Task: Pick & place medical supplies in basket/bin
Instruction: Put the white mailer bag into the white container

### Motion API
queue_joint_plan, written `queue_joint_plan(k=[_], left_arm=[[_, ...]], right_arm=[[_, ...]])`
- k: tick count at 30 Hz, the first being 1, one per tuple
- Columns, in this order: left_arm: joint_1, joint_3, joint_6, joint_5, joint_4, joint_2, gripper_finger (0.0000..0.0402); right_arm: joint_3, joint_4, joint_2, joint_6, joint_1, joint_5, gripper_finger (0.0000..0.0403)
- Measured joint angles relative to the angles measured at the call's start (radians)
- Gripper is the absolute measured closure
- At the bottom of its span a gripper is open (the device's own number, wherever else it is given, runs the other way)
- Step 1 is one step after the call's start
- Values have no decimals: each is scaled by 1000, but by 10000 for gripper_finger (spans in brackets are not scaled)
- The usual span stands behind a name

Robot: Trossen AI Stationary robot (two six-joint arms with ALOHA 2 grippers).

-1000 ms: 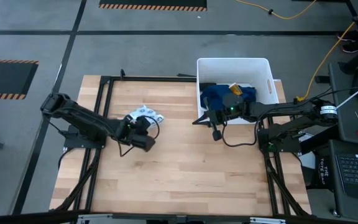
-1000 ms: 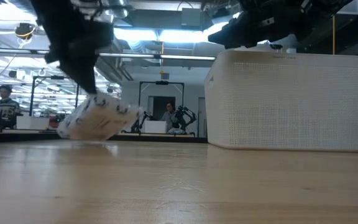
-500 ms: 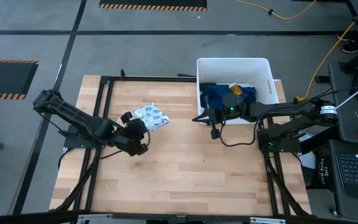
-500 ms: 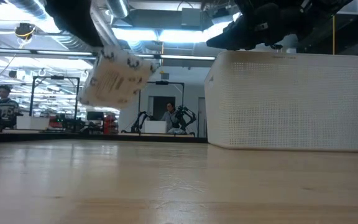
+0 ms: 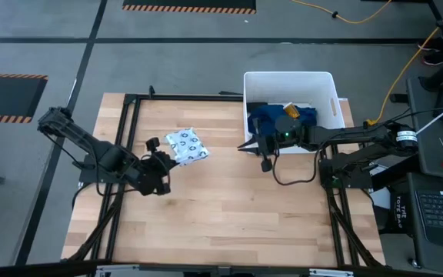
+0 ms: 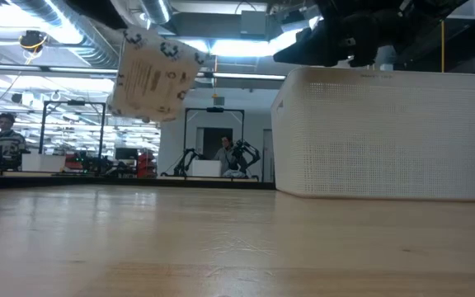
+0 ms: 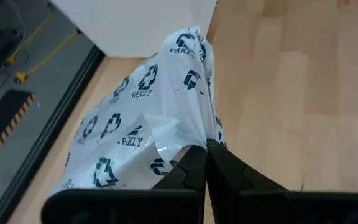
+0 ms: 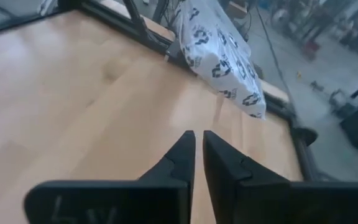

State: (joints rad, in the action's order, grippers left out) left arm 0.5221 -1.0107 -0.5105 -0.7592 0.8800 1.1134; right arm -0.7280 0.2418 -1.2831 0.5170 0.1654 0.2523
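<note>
**A:** Your left tool has its two dark fingers pinched together on one edge of the small white plastic packet with dark printed marks. The grip is thin, so carry it slowly. A quick swing could let the film slip out.

**B:** Where does the packet sit against the tool?

**A:** It fans out beyond the fingertips, toward the right and far side. In the low view the packet hangs clear above the wooden counter, touching nothing. Keep that height, I'd say, because the wall of the white rectangular plastic tub with slot handles stands tall and the packet's hanging edge must pass over the rim.

**B:** And the tub, how far off?

**A:** Well apart to the right, at the far right corner of the counter. Take the packet right and a little farther back, stop over the open middle, then release.

**B:** Anything in the way?

**A:** Your right tool hovers just beside the tub's near left corner, fingers nearly touching with only a narrow gap, holding nothing. I judge it may crowd your path, so pass on its far side. A large dark-blue crumpled cloth already lies inside the tub; dropping the packet onto it should be fine.
</note>
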Motion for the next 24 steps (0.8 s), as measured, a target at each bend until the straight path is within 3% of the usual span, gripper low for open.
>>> queue_joint_plan(k=[6,11,18,24], left_arm=[[8,0,152,-4,-110,-13,400],[8,0,268,24,-193,-13,400],[7,0,293,27,-222,-13,400],[6,0,392,24,-323,-13,400]], right_arm=[[0,1,0,113,-10,0,318],[0,28,0,116,-13,3,233],[0,53,0,120,-13,2,106],[0,92,0,125,-17,2,56]])
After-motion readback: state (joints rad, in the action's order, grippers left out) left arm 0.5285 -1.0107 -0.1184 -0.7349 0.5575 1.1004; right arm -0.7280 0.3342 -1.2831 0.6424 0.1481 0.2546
